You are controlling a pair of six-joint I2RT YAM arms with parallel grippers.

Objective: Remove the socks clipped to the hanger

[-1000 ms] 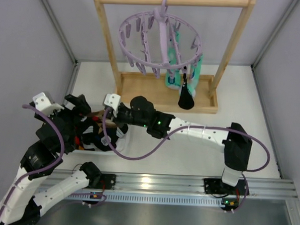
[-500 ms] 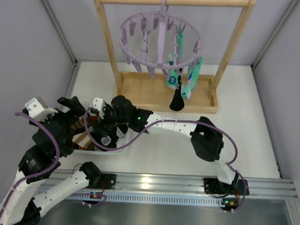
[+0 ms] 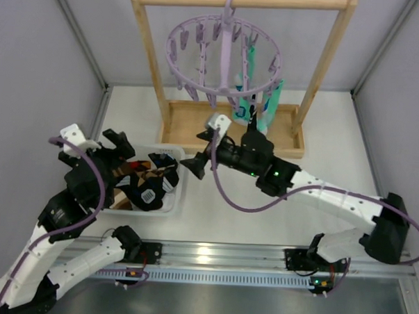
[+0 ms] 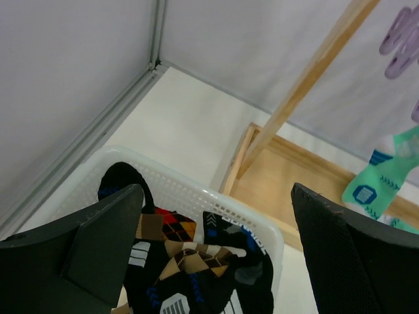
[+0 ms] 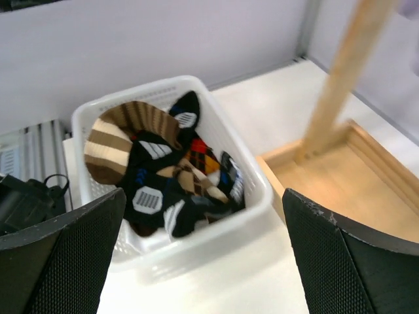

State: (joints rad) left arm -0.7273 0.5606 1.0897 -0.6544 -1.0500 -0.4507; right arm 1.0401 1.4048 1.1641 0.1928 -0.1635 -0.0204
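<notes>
Round lavender plastic drying hanger [image 3: 225,60] hung by its hook from the wooden rack frame [image 3: 237,0]. Mint-teal socks [image 3: 270,107] remained clipped on its right side, over the rack base. A black one hung there too; the right arm hid most of it.

White plastic mesh basket [image 5: 196,245] on the tabletop [image 3: 262,215] held a heap of brown-striped, argyle and black socks [image 5: 163,176].

Right gripper [image 5: 203,196]: jaws spread wide, nothing held, between basket and rack. Left gripper [image 4: 217,190]: jaws also wide and empty, above the basket.

Judged step: between picks, several socks unloaded and the mint ones and the black one left. The next move calls for a reach up to the black sock, a grip just under its peg, and a downward pull without swinging the hanger.
</notes>
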